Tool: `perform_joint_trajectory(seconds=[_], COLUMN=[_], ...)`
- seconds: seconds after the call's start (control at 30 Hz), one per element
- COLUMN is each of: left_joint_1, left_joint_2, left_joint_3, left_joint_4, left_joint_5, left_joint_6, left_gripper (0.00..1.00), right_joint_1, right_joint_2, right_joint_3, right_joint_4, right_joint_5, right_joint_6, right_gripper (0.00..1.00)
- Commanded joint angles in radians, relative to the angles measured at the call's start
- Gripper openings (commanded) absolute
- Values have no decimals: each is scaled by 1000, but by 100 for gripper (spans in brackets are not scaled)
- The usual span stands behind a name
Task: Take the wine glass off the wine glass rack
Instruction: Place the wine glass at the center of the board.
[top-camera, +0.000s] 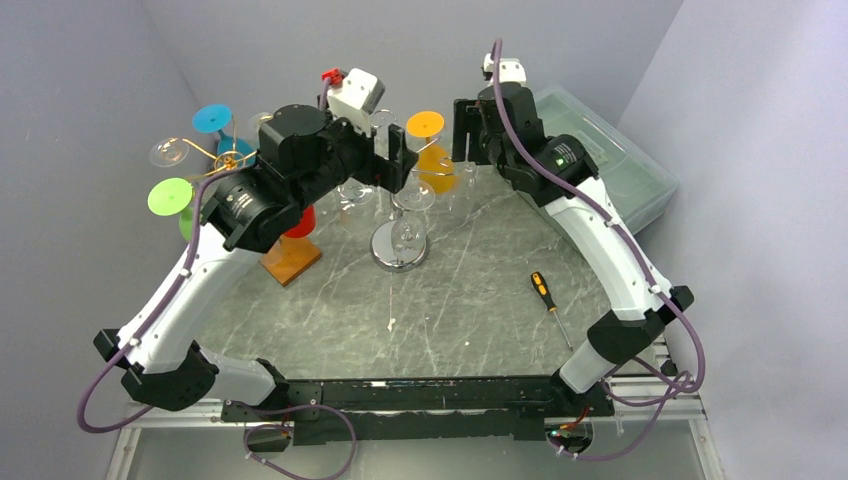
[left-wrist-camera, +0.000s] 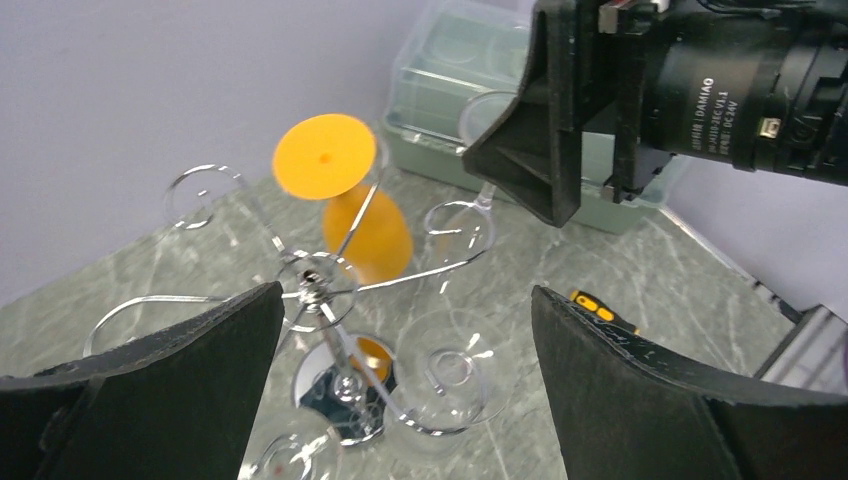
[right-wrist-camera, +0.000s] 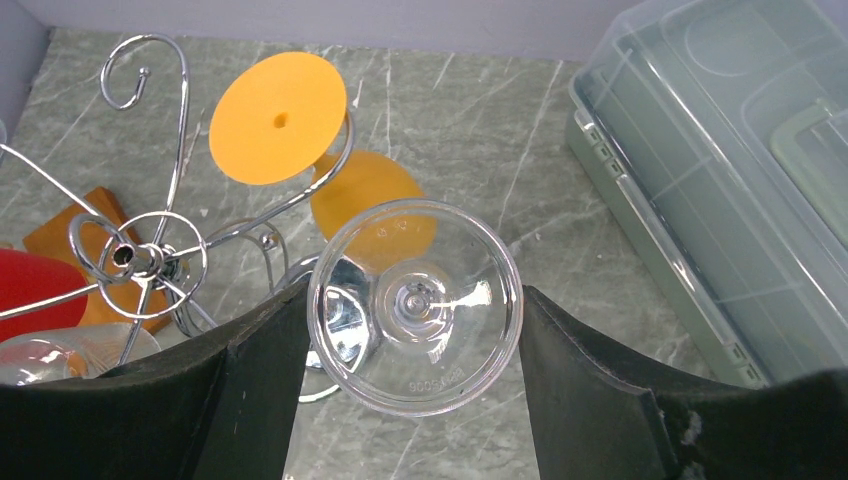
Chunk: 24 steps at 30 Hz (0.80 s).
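Over marble table (top-camera: 450, 310), right gripper (right-wrist-camera: 412, 310), fairly wide, clamps wine glass (right-wrist-camera: 440, 355) foot.

High rear overview, both wrist views close above rack (right-wrist-camera: 135, 255)

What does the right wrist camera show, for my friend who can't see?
A clear wine glass, seen foot-first from above, sits clamped in the black right pincer. Behind it an orange wine glass hangs upside down on a chrome wire rack, and a lidded plastic box stands at the right.
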Motion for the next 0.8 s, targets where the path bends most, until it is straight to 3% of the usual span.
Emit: perform_joint_trajectory(seconds=[0.0, 0.47, 0.77], left_joint_1=[-13, -81, -80], left_joint_2=[-8, 67, 173], left_joint_3=[-53, -265, -324], left_joint_4=[206, 682, 892], left_joint_5=[169, 354, 476], left_joint_6=[46, 233, 221], left_gripper=[99, 89, 79], right_joint_1=[-8, -9, -9], right_joint_2=[-71, -213, -285], right_joint_3=[18, -10, -25], right_joint_4=[-18, -125, -166], right_joint_5=[43, 79, 82], right_joint_6=[43, 104, 128], right_gripper=[18, 17, 17])
